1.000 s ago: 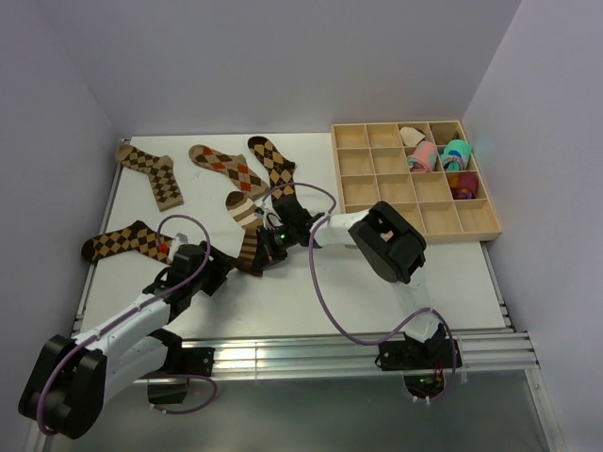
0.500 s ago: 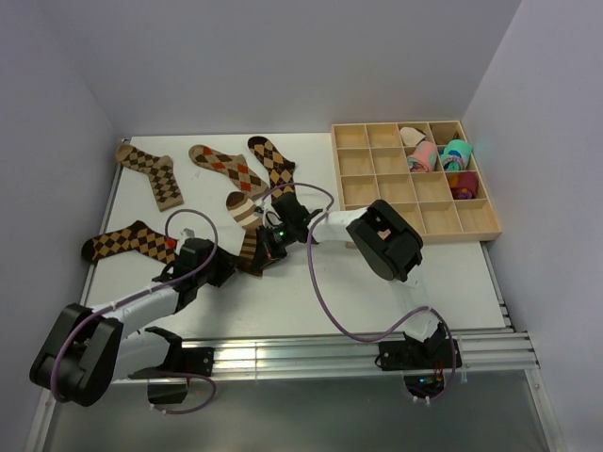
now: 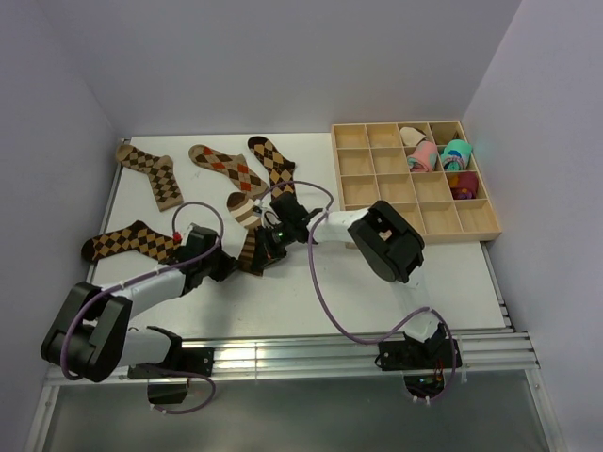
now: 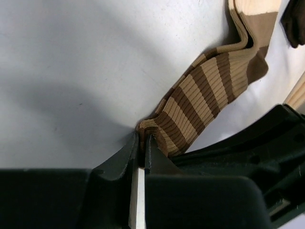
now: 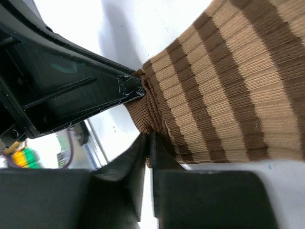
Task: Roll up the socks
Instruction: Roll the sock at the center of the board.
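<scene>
The brown-and-cream striped sock lies at the table's middle, its lower end bunched between both grippers. My left gripper is shut on that end's folded edge, with the striped sock running up and right from its jaws. My right gripper pinches the same end from the other side, shut on the striped sock close to the left gripper's finger. Argyle socks lie flat at the back left, back middle, beside it and at the left.
A wooden compartment tray stands at the back right, with pink and teal rolled bundles in its far right cells. Both arms' cables loop above the table near the striped sock. Walls close in at left, back and right.
My left arm has reached forward to the striped sock's lower end and its gripper has closed on the edge. The right gripper has kept its pinch in place.
</scene>
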`<state>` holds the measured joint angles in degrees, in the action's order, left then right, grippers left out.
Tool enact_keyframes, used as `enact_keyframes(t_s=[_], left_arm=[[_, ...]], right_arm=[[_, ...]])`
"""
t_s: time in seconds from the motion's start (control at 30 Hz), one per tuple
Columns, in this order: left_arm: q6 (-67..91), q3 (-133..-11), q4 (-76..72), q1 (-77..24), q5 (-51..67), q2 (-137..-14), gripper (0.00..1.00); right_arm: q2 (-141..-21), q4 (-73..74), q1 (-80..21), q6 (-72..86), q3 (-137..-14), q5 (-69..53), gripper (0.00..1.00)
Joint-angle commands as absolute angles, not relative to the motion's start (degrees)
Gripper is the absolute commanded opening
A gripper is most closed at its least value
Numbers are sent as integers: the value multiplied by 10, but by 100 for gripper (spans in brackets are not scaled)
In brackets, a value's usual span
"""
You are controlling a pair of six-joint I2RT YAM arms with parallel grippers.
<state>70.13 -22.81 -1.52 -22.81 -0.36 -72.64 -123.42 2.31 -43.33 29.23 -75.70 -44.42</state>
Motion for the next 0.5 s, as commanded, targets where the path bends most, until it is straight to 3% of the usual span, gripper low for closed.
enact_keyframes(t_s=[0.0, 0.13, 0.47], left_arm=[[673, -267, 73, -227, -5, -759, 0], [649, -296, 110, -227, 7, -793, 0], [607, -346, 166, -227, 18, -814, 0]], right_arm=[[-1194, 26, -446, 235, -730, -346, 18], [-1104, -55, -458, 192, -650, -264, 42], [-998, -192, -541, 22, -531, -69, 47]])
